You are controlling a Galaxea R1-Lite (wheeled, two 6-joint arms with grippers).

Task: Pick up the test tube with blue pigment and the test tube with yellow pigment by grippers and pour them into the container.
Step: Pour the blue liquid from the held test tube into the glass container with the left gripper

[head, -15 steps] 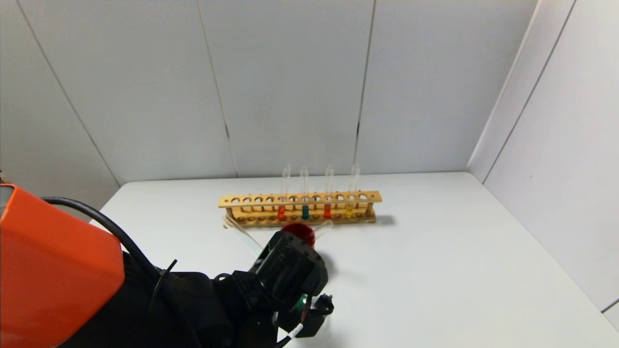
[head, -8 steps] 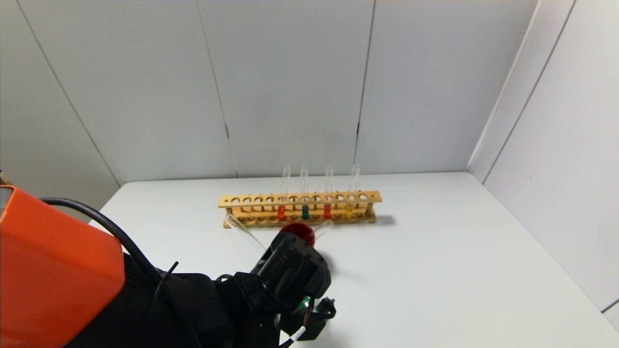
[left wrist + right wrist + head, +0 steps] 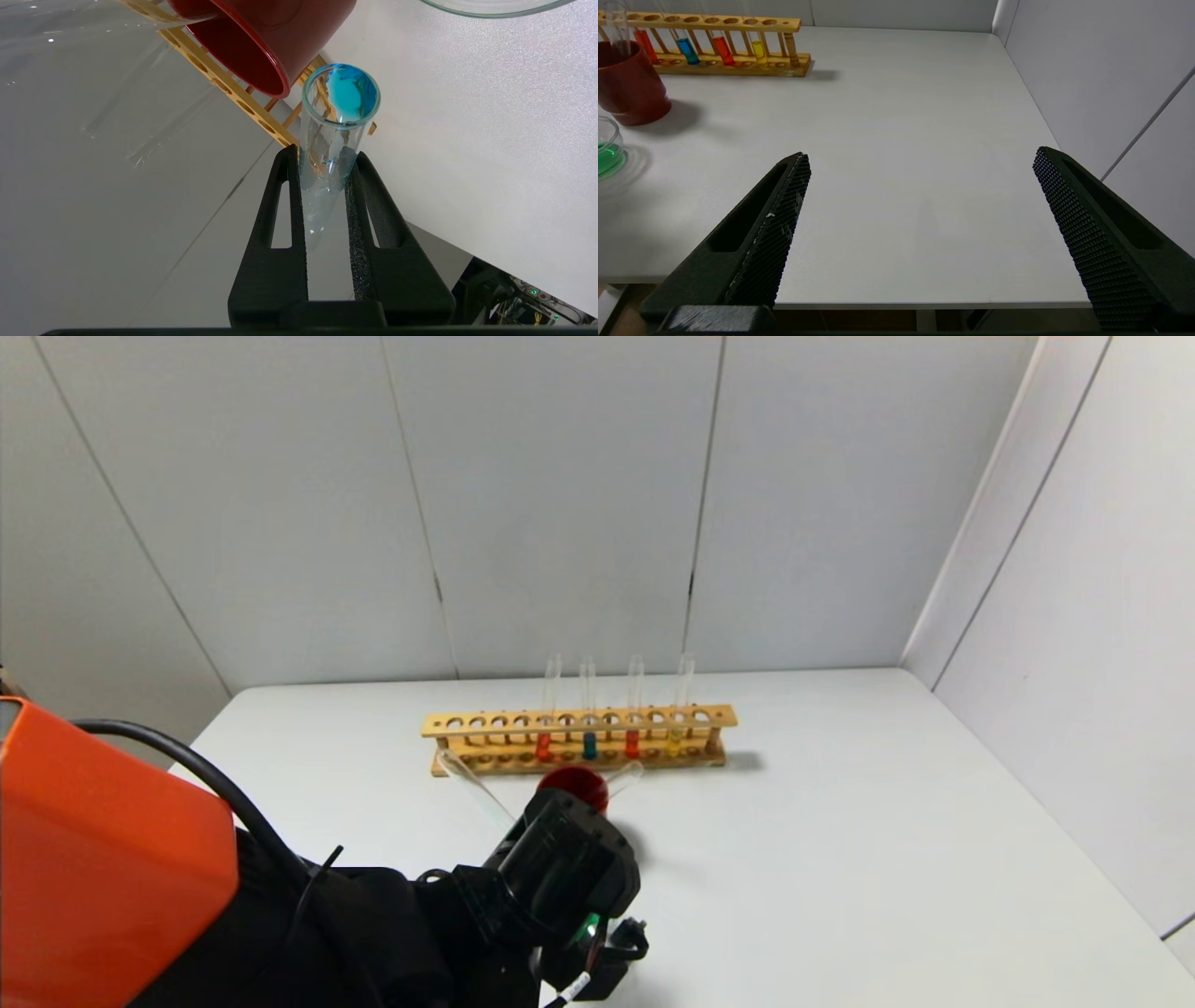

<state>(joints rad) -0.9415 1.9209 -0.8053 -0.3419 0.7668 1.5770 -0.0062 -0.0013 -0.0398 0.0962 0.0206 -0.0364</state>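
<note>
My left claw (image 3: 327, 186) is clamped tight on the test tube with blue pigment (image 3: 334, 140), one finger (image 3: 287, 210) on each side of the glass, gripping the tube high on its body. The tube lies tilted, and through its open mouth I see teal-blue liquid pooled inside. From my head camera the left claw itself is hidden behind my black wrist, which hangs over the near part of the white table (image 3: 840, 821), just in front of the red cup (image 3: 574, 784).

The container (image 3: 607, 149) sits on the table just beside the red cup, on the near side of it, and holds a shallow layer of green liquid. Its rim also shows close to the held tube in my left wrist camera.

Behind the cup stands the wooden rack (image 3: 579, 737), with four tubes upright in it: orange-red, a second blue tube (image 3: 589, 745), orange-red again, and the test tube with yellow pigment (image 3: 674, 739) nearest the rack's right end. One clear, seemingly empty tube leans out of the red cup.

My right claw (image 3: 920, 224) hangs wide open with nothing between its fingers, high over the near right part of the table, well apart from the rack, the cup and the container.
</note>
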